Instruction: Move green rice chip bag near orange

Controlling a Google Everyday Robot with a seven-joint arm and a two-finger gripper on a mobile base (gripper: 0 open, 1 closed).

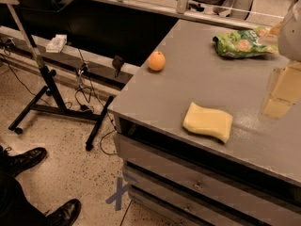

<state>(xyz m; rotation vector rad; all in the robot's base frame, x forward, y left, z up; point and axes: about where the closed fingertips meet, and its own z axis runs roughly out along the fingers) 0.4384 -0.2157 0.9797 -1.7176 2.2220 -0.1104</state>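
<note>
The green rice chip bag (pixel 242 43) lies crinkled on the grey table (pixel 197 86) at the far right. The orange (pixel 156 60) sits near the table's left edge, well apart from the bag, to its left and a little nearer. My gripper (pixel 281 95) hangs at the right edge of the view, over the table. It is nearer than the bag and to its right, and it touches nothing that I can see. Part of the pale arm (pixel 291 32) overlaps the bag's right end.
A yellow sponge (pixel 208 122) lies near the table's front edge. Drawers (pixel 188 180) run under the tabletop. On the floor to the left are a black stand (pixel 51 98) with cables, and a person's black shoes (pixel 28 159).
</note>
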